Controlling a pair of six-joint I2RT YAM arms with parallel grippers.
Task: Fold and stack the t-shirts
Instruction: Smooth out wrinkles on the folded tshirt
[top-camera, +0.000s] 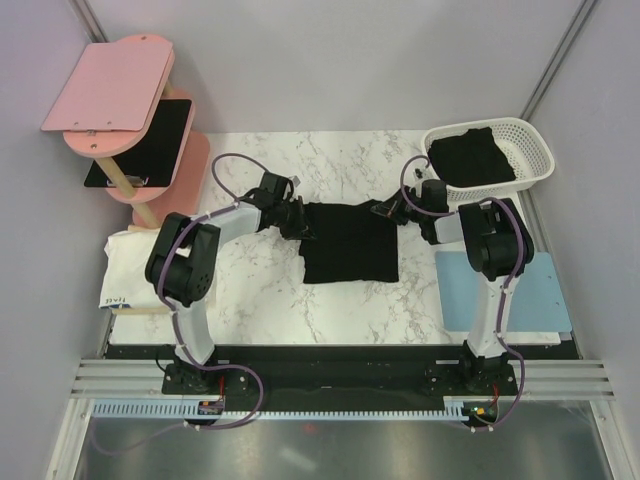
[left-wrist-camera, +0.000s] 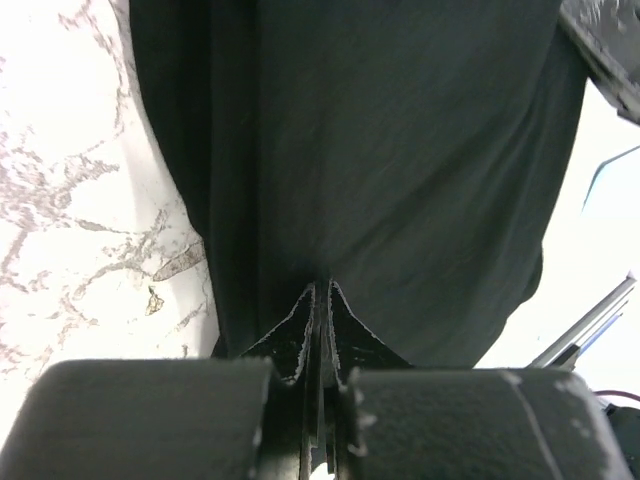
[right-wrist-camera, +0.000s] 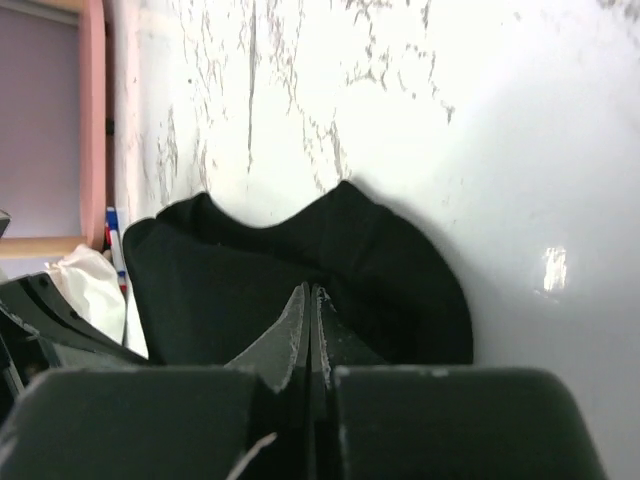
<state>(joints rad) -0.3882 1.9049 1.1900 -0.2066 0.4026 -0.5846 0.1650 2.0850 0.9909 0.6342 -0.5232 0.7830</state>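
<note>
A black t-shirt (top-camera: 348, 242) lies partly folded on the marble table (top-camera: 330, 165) between my two arms. My left gripper (top-camera: 300, 226) is shut on the shirt's left edge. In the left wrist view its fingertips (left-wrist-camera: 322, 292) pinch dark fabric, and the t-shirt (left-wrist-camera: 400, 150) stretches away ahead of them. My right gripper (top-camera: 392, 213) is shut on the shirt's upper right corner. In the right wrist view the gripper (right-wrist-camera: 311, 296) is closed on a bunched lobe of the t-shirt (right-wrist-camera: 220, 290). More black t-shirts (top-camera: 472, 157) lie in the white basket (top-camera: 535, 150) at the back right.
A pink two-tier stand (top-camera: 110, 85) at the back left carries a glossy black rectangle (top-camera: 150, 140). White cloth (top-camera: 130, 262) lies at the left edge. A pale blue mat (top-camera: 545, 295) sits on the right, beside the right arm.
</note>
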